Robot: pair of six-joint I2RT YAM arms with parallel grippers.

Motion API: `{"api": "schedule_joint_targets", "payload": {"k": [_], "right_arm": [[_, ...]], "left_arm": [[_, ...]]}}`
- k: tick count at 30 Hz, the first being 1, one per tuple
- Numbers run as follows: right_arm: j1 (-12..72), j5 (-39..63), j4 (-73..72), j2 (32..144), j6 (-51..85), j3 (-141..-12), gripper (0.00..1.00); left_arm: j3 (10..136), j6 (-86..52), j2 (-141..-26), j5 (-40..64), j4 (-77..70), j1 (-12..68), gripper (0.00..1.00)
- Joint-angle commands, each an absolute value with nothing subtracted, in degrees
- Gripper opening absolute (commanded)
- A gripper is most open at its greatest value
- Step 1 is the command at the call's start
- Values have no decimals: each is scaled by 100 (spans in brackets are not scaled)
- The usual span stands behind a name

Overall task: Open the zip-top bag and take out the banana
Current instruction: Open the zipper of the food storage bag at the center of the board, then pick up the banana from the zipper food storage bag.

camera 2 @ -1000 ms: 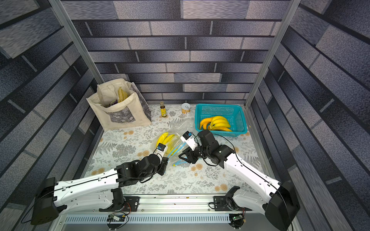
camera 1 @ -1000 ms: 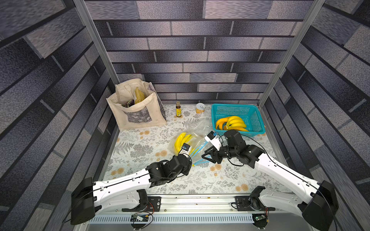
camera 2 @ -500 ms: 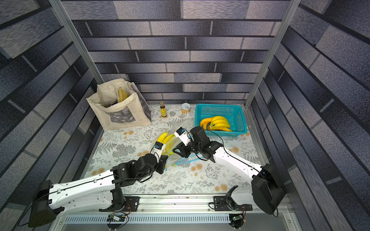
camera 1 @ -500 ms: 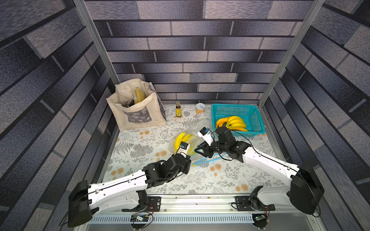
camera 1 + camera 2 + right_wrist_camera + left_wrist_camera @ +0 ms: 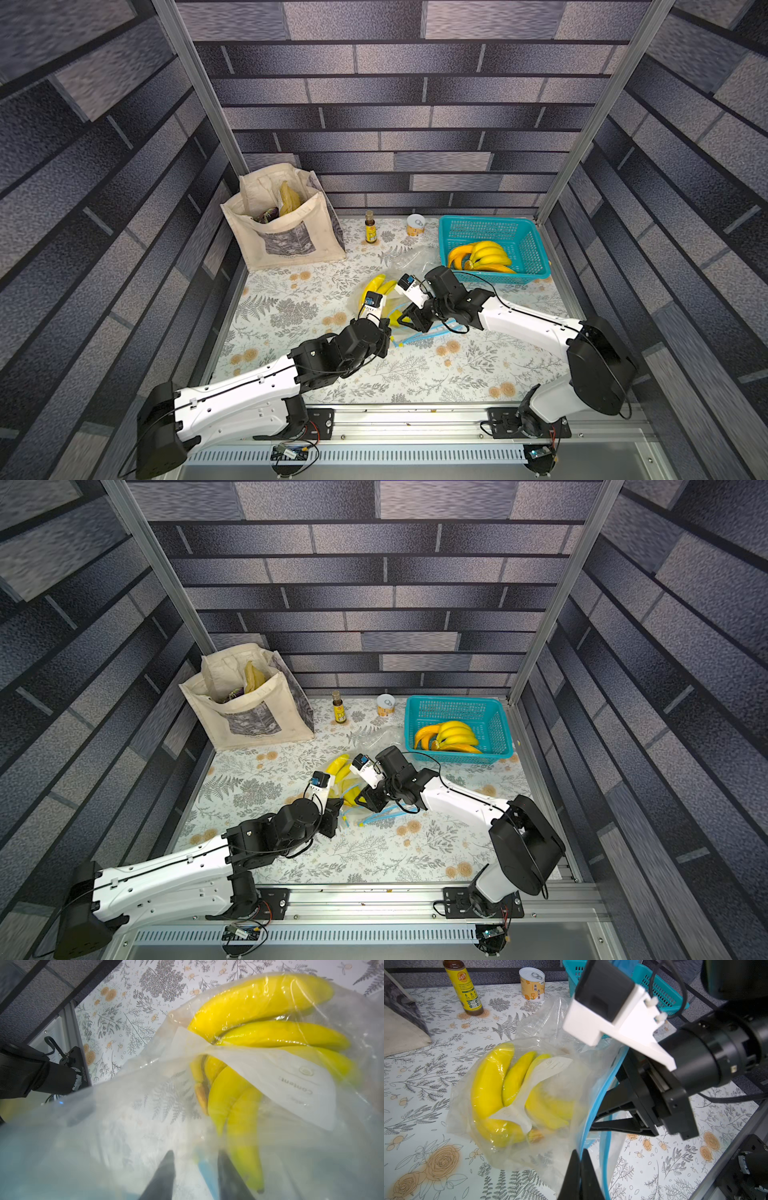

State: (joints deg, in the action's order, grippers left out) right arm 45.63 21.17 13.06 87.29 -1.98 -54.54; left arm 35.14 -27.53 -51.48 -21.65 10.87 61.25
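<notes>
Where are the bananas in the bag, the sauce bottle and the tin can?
bananas [image 5: 485, 1088], left wrist view, middle of the largest banana.
sauce bottle [image 5: 466, 991], left wrist view, yellow label.
tin can [image 5: 532, 989], left wrist view, printed side.

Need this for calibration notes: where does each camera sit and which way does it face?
Top views: high over the front rail, looking down toward the back wall across the table; left arm and right arm show whole.
Left wrist: on the left arm, facing the zip-top bag its shut jaws pinch; right arm shows.
Right wrist: on the right arm, facing the bagged bananas; own open jaws, left arm show.
Shared: both wrist views see the bagged bananas.
</notes>
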Motion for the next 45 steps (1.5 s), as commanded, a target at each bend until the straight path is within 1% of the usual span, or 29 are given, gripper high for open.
{"api": "schedule_joint_targets", "payload": {"k": [1, 4, 8, 10, 12, 21, 25, 30, 37, 41, 45], "right_arm": [[4652, 1741, 1858, 8827, -316, -5294, 35], [4779, 1514, 2013, 8931, -354, -5291, 36], [4891, 1319, 1785, 9091, -274, -5437, 36], [4957, 1215, 1637, 9188, -238, -5610, 39], [4999, 1154, 1512, 9305, -228, -5767, 39], [5034, 988, 1274, 10287, -212, -6352, 45], [5030, 827, 1578, 10748, -260, -6721, 43], [5038, 966, 1962, 10944, -360, -6949, 40], [5095, 714, 2827, 11001, -510, -7059, 41], [5148, 794, 3012, 10964, -505, -7028, 42], [5245, 752, 3117, 11209, -462, -7207, 42]], "left_arm": [[3360, -2910, -4880, -2400, 1293, 5999, 0], [3316, -2939, -4759, -2420, 1412, 5954, 0], [3227, -2961, -4754, -2309, 1346, 5948, 0], [3191, -2984, -4806, -2208, 1327, 5950, 0], [3152, -3035, -4843, -2197, 1326, 5959, 0], [2760, -3206, -4277, -2328, 1382, 5954, 0], [2602, -3307, -3888, -2381, 1532, 5950, 0], [2541, -3372, -3613, -2480, 1797, 5950, 0], [2514, -3376, -3600, -2524, 1879, 5945, 0], [2505, -3379, -3638, -2547, 1851, 5946, 0], [2522, -3408, -3638, -2553, 1888, 5950, 0]]}}
